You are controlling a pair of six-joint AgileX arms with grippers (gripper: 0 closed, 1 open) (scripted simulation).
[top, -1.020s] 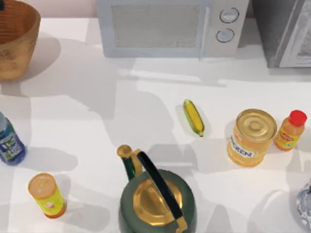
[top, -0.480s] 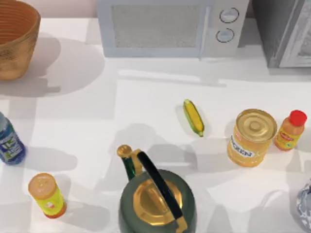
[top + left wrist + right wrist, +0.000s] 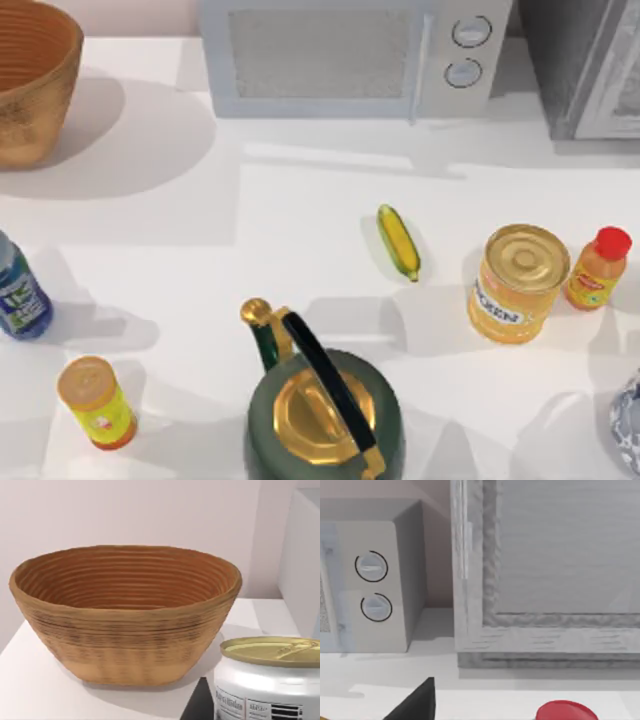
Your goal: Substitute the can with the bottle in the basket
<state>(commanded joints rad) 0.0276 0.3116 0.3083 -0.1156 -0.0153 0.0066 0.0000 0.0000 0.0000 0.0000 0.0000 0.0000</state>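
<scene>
The wicker basket [image 3: 30, 85] stands at the table's far left corner, and in the left wrist view the basket [image 3: 125, 615] has nothing inside. The white can [image 3: 267, 680] with a pale tan top is upright, close to the left wrist camera and outside the basket. A dark part of my left gripper [image 3: 197, 705] sits right against the can's side; a grip cannot be made out. The bluish bottle [image 3: 18, 295] with a blue label stands at the table's left edge. A dark part of my right gripper [image 3: 415, 702] shows near the microwave.
A microwave [image 3: 350, 55] and a grey cabinet [image 3: 590, 70] line the back. A green kettle [image 3: 322, 405] stands front centre, a yellow-labelled cylinder [image 3: 95, 402] front left. A corn cob [image 3: 398, 241], golden tin [image 3: 515, 282] and red-capped orange bottle [image 3: 597, 268] sit at the right.
A broad shadow that lay over the middle of the table has drawn back toward the left. No object on the table has shifted.
</scene>
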